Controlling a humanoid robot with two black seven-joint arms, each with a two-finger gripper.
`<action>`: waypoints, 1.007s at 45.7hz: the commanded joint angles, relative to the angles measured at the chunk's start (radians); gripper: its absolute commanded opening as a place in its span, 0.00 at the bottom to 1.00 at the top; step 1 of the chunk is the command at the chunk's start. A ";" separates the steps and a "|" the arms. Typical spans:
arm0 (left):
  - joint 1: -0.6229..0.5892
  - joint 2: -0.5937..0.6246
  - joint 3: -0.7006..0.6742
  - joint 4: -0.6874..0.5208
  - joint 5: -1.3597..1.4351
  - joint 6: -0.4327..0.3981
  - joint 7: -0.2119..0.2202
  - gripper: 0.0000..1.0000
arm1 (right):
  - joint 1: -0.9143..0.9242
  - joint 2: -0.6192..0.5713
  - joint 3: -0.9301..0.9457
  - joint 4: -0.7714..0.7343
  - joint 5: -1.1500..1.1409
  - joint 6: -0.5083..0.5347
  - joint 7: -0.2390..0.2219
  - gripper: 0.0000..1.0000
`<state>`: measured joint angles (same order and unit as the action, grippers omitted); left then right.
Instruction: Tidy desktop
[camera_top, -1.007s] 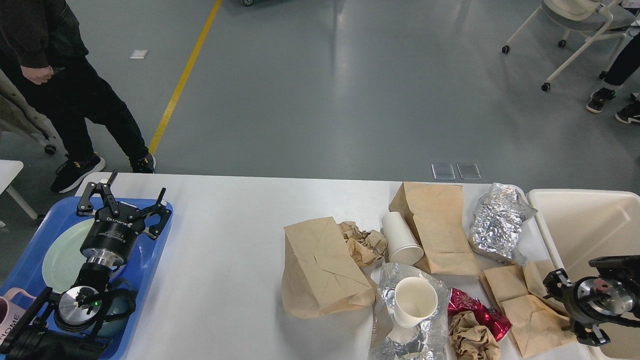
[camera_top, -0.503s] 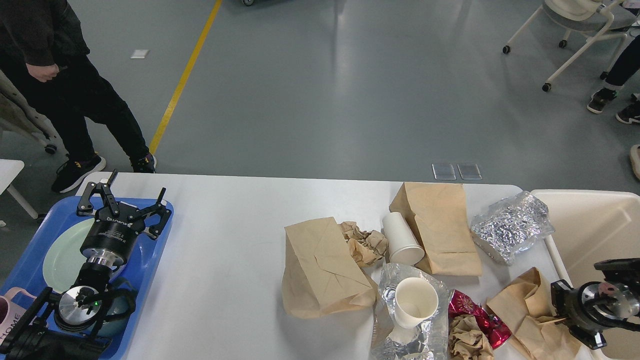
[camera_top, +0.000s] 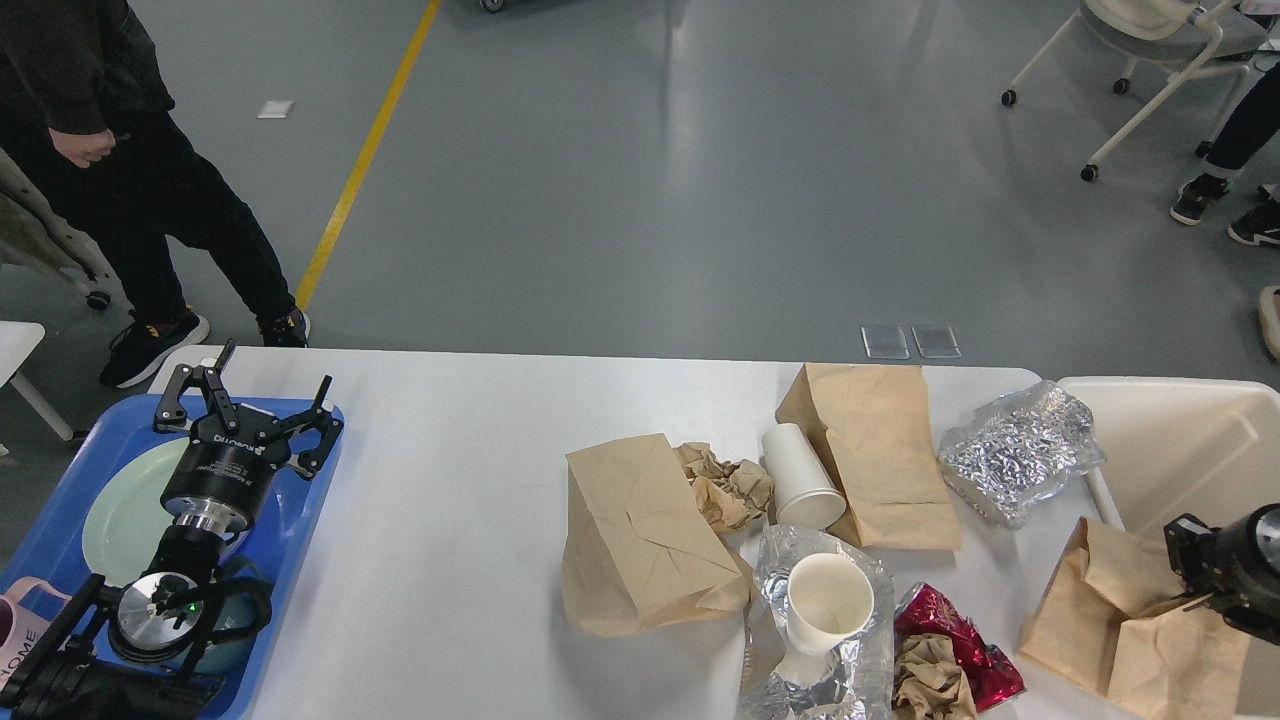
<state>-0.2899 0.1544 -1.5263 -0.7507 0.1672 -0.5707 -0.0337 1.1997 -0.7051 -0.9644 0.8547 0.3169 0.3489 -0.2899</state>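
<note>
The white desktop (camera_top: 450, 520) carries litter on its right half: two brown paper bags (camera_top: 640, 530) (camera_top: 870, 450), crumpled brown paper (camera_top: 725, 485), a white cup on its side (camera_top: 800, 480), another cup (camera_top: 828, 605) upright on a silver foil bag (camera_top: 820, 650), a crinkled foil bag (camera_top: 1020, 450) and a red wrapper (camera_top: 955, 640). At the right edge my right gripper (camera_top: 1195, 570) is shut on a creased brown paper bag (camera_top: 1130, 610), held up beside the bin. My left gripper (camera_top: 250, 400) stands open above the blue tray, holding nothing.
A beige bin (camera_top: 1180, 440) sits off the table's right end. The blue tray (camera_top: 60, 520) at the left holds a pale green plate (camera_top: 120, 510) and a pink mug (camera_top: 20, 630). A person (camera_top: 120, 170) stands beyond the far left corner.
My right gripper has pulled the brown paper bag off the desktop, rightward and up toward the bin. The crinkled foil bag tipped over to the right. The left arm stayed still.
</note>
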 joint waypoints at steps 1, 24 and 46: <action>0.000 -0.001 -0.001 0.001 0.000 0.000 0.000 0.97 | 0.199 -0.036 -0.112 0.056 -0.068 0.132 0.005 0.00; 0.000 0.000 -0.002 -0.001 0.000 -0.002 0.000 0.97 | 1.078 0.052 -0.579 0.688 -0.164 0.220 0.008 0.00; 0.000 -0.001 -0.001 -0.001 0.000 -0.002 0.000 0.97 | 1.170 0.030 -0.640 0.756 -0.185 0.130 0.006 0.00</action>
<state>-0.2899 0.1543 -1.5272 -0.7516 0.1672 -0.5720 -0.0337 2.3770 -0.6552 -1.5596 1.6399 0.1370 0.5356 -0.2852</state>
